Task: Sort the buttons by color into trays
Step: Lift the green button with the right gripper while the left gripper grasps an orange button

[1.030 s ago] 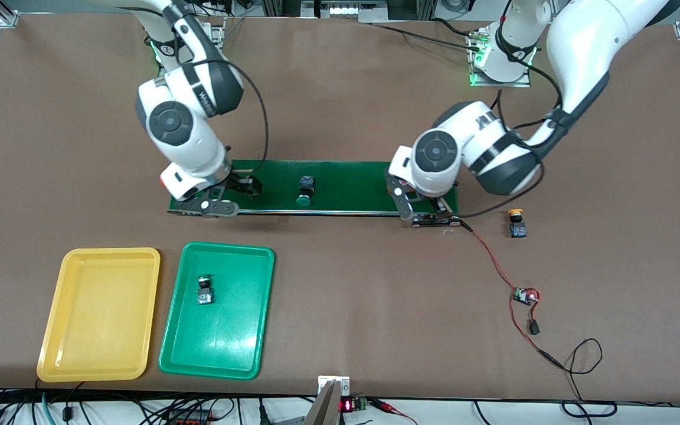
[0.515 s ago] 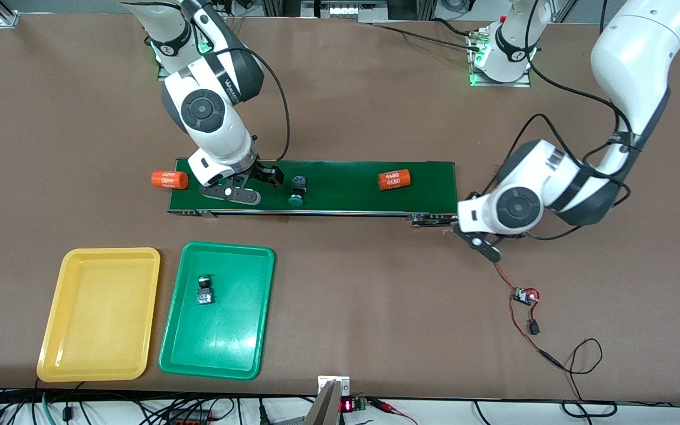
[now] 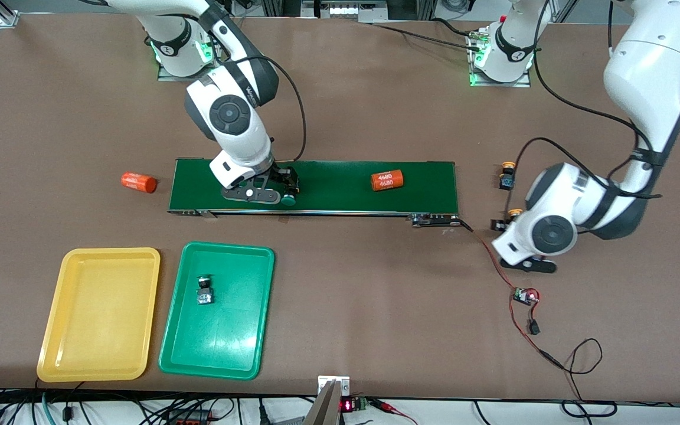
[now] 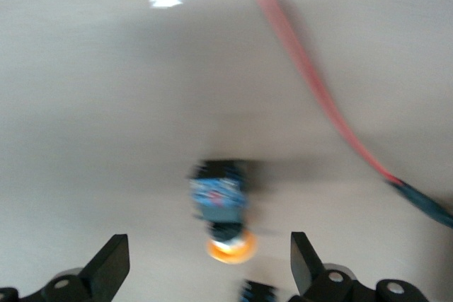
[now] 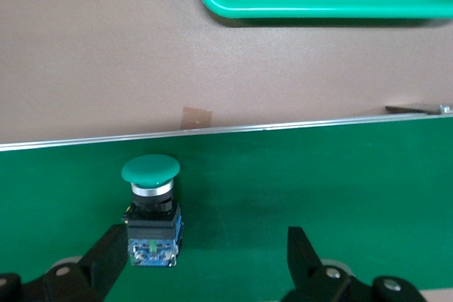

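So the green-capped button (image 5: 151, 210) is lying on the conveyor belt (image 3: 340, 186) and the right gripper (image 5: 202, 259) is now hanging right over it with its fingers wide apart, nothing held. A second ago that gripper was back at the belt's end near the right arm's base, and the button has been riding along to meet it. Looks to me like a pickup is about to start, with the green tray (image 3: 216, 311) as the target; one green button (image 3: 204, 290) is already sitting in it.

Over past the other end of the belt, the left gripper (image 4: 205, 266) has swung off the belt and is hovering over a yellow-capped button (image 4: 223, 206) on the bare table, fingers spread, empty. A second yellow button (image 3: 506, 175) is lying beside it, farther from the camera. The yellow tray (image 3: 101, 313) is holding nothing yet.

Two orange cylinders have come into sight: one (image 3: 388, 180) on the belt, one (image 3: 139, 182) on the table off the belt's end.
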